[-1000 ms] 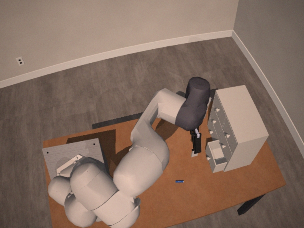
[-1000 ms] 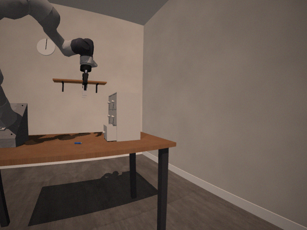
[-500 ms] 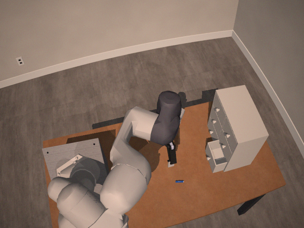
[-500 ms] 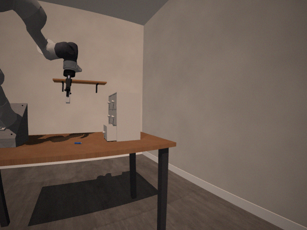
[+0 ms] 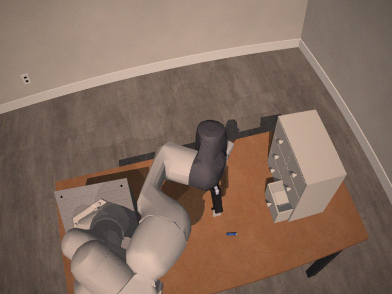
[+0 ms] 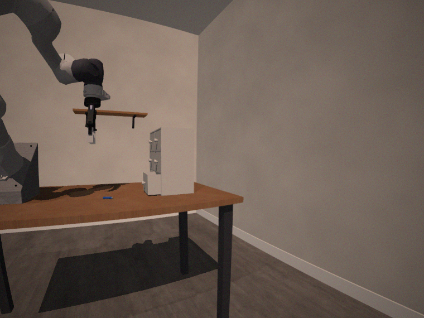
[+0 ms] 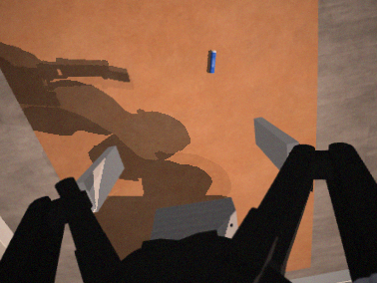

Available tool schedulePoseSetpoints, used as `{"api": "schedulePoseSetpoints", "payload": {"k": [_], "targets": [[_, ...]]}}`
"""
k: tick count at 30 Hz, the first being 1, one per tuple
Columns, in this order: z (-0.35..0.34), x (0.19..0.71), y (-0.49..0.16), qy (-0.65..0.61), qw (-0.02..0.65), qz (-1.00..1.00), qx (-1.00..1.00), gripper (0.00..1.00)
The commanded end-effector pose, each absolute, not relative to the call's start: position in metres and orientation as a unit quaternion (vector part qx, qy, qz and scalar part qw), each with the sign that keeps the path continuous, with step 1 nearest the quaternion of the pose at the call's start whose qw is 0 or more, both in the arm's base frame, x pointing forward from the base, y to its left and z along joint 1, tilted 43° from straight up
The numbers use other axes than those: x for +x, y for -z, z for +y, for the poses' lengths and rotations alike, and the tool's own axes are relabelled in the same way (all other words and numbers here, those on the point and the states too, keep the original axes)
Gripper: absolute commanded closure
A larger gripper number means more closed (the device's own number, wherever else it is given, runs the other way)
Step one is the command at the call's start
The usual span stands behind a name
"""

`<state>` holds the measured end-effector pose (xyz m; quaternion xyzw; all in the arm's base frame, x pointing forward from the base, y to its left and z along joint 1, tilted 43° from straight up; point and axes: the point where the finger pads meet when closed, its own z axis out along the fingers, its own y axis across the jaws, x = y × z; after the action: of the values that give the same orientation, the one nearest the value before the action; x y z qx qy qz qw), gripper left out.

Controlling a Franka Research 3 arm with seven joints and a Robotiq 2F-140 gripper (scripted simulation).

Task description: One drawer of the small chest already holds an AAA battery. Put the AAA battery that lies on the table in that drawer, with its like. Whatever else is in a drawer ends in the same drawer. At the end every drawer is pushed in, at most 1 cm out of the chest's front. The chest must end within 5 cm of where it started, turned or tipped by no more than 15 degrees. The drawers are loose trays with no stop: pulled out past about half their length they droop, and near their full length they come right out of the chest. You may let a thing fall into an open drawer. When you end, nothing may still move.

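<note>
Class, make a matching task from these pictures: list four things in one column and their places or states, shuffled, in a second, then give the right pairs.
Things:
1. AAA battery
2. hand
3. bottom drawer
4. wall shelf

States:
A. pulled partly out of the chest
B. lying on the table
C. open, holding nothing, high above the table
D. fixed to the back wall

Pairs: 1-B, 2-C, 3-A, 4-D
</note>
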<state>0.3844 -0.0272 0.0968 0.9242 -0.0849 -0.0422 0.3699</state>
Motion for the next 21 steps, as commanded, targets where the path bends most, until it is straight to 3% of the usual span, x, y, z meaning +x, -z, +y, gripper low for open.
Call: {"api": "schedulePoseSetpoints", "payload": {"k": [1, 21], "targets": [[-0.027, 0.388, -0.096, 0.023, 0.370, -0.092, 0.924, 0.00], [-0.055, 0.415, -0.073, -0.150, 0.381, -0.021, 0.912, 0.00]]}}
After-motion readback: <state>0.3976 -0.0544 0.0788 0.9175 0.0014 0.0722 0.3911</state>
